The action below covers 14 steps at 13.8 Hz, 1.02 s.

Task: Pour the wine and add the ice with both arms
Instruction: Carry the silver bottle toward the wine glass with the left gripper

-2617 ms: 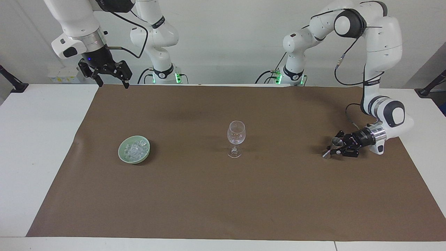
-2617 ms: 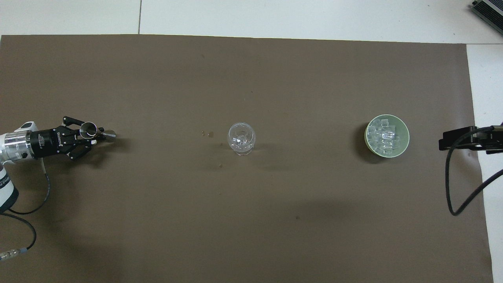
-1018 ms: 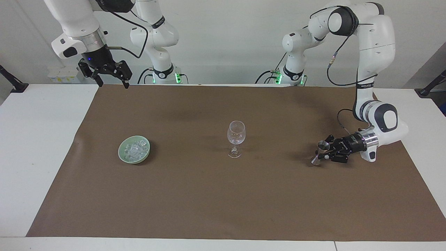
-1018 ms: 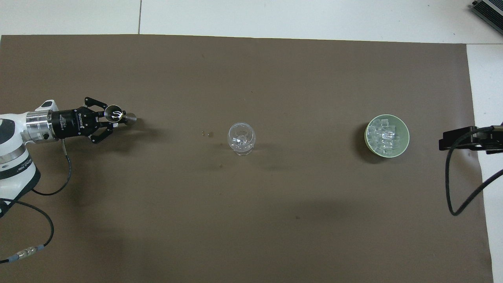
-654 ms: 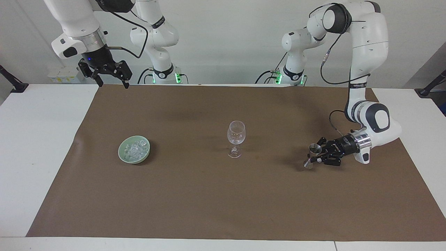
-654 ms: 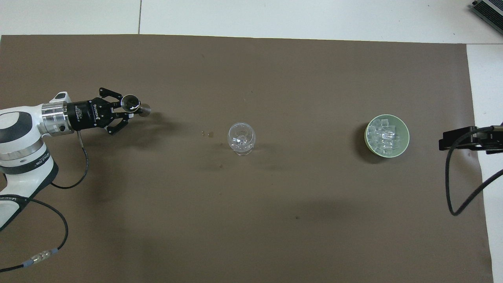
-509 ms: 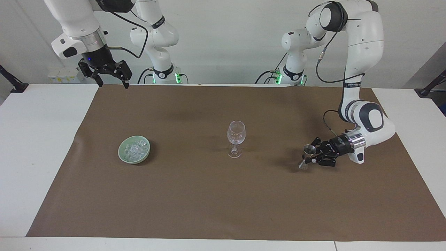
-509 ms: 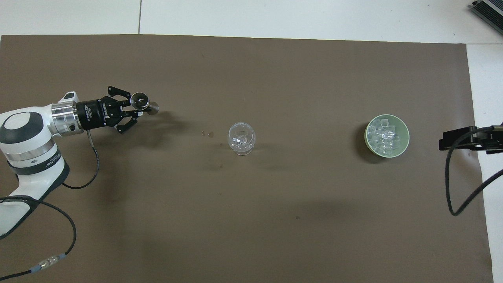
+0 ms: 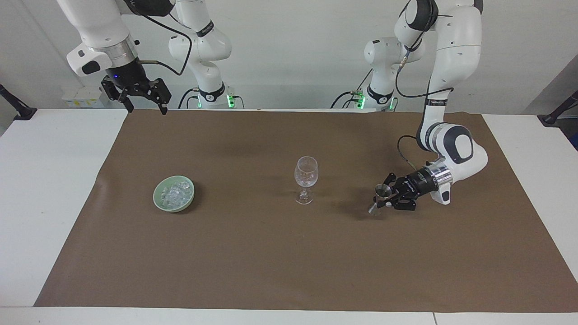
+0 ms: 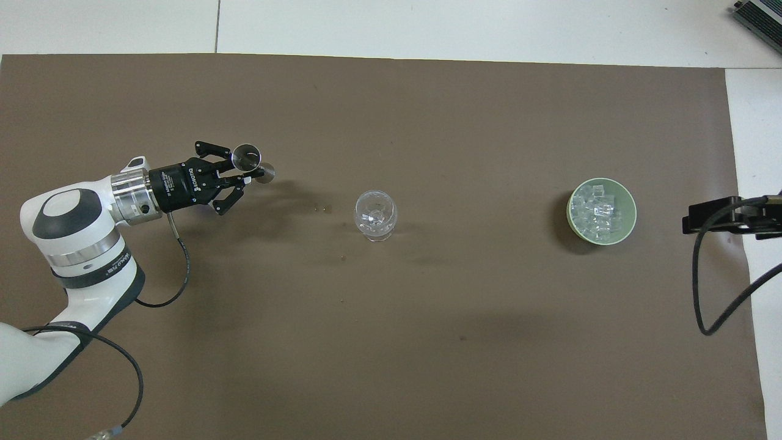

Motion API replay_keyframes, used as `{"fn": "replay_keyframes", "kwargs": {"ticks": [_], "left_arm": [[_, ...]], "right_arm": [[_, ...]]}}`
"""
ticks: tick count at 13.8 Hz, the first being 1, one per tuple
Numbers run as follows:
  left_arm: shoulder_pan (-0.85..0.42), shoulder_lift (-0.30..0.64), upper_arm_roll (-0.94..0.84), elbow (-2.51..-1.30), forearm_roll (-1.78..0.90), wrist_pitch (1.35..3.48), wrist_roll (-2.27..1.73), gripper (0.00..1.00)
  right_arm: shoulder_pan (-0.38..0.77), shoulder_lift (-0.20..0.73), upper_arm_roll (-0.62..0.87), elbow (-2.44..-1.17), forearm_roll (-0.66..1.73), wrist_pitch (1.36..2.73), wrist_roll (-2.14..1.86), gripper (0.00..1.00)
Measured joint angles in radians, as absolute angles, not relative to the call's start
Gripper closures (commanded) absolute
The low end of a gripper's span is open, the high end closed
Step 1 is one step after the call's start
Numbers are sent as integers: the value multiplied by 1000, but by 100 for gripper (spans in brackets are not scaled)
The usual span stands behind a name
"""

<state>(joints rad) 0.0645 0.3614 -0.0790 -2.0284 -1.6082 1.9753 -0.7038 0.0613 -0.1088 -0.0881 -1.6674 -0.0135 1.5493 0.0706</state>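
A clear stemmed wine glass (image 9: pixel 306 174) (image 10: pixel 375 214) stands upright at the middle of the brown mat. My left gripper (image 9: pixel 389 199) (image 10: pixel 242 173) hovers low over the mat toward the left arm's end, beside the glass and apart from it. It is shut on a small metal measuring cup (image 9: pixel 382 191) (image 10: pixel 247 157), held slightly tilted. Wine is out of view; I cannot make out the cup's inside. The ice (image 9: pixel 175 194) (image 10: pixel 597 211) lies heaped in a green bowl (image 9: pixel 158 199) (image 10: pixel 632 208) toward the right arm's end. My right gripper (image 9: pixel 147 109) waits open, raised over the mat's edge.
The brown mat (image 9: pixel 289 262) covers most of the white table (image 9: pixel 49 180). A few small specks (image 10: pixel 324 209) lie on the mat between the measuring cup and the glass. A black cable (image 10: pixel 702 293) hangs by the right arm.
My left arm has carried the measuring cup across the mat toward the wine glass. The right arm, glass and bowl have not moved.
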Motion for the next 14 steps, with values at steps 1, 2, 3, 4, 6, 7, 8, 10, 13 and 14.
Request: {"fn": "replay_keyframes", "kwargs": {"ticks": [1, 2, 3, 4, 6, 7, 8, 10, 13, 14], "left_arm": [[51, 345, -79, -2043, -1625, 1989, -704, 100], [36, 330, -79, -2056, -1637, 2008, -704, 100], [20, 311, -79, -2068, -1649, 2028, -704, 100], [5, 294, -79, -2078, -1661, 2048, -706, 100], [-29, 265, -80, -2095, -1687, 2094, -707, 100], [-47, 255, -79, -2100, -1699, 2120, -707, 100], [-69, 243, -79, -2105, -1714, 2149, -707, 100], [-113, 222, -80, -2114, -1742, 2205, -708, 100], [-146, 200, -80, -2125, -1752, 2256, -710, 100], [-155, 193, -79, -2128, -1752, 2278, -710, 100]], "right_arm": [[61, -109, -88, -1667, -13, 1549, 71, 0], [61, -109, -88, -1667, -13, 1549, 71, 0], [61, -109, -88, -1667, -13, 1549, 71, 0], [61, -109, -88, -1667, -13, 1549, 71, 0], [61, -109, -88, -1668, -13, 1549, 71, 0], [61, -109, -88, -1668, -13, 1549, 71, 0], [61, -109, -88, -1668, -13, 1549, 71, 0], [61, -109, -88, -1668, -13, 1549, 71, 0], [61, -109, -88, -1668, -13, 1549, 71, 0], [61, -109, -88, -1668, -13, 1549, 71, 0]]}}
